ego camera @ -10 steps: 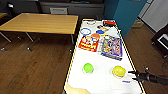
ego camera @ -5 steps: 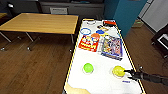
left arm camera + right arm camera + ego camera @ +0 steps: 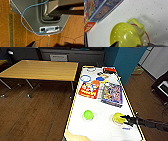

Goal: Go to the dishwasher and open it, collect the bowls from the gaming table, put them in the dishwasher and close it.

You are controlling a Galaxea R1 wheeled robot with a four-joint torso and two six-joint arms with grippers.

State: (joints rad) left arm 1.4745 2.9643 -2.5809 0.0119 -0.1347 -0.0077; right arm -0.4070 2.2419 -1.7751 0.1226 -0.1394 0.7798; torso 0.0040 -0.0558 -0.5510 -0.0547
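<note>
Right wrist view puts the yellow bowl (image 3: 126, 36) just under my camera: thin, glossy, light plastic by the look of it, likely slippery, with a looped handle (image 3: 139, 25) on one side (the easiest place to pinch, I'd judge, or else the rim). In the head view my right gripper (image 3: 128, 119) is at that bowl's edge; whether its fingers are spread or closed I cannot tell. The green bowl (image 3: 88, 114) sits well apart on the same gaming table (image 3: 100, 129), near the game boxes (image 3: 111, 94).
</note>
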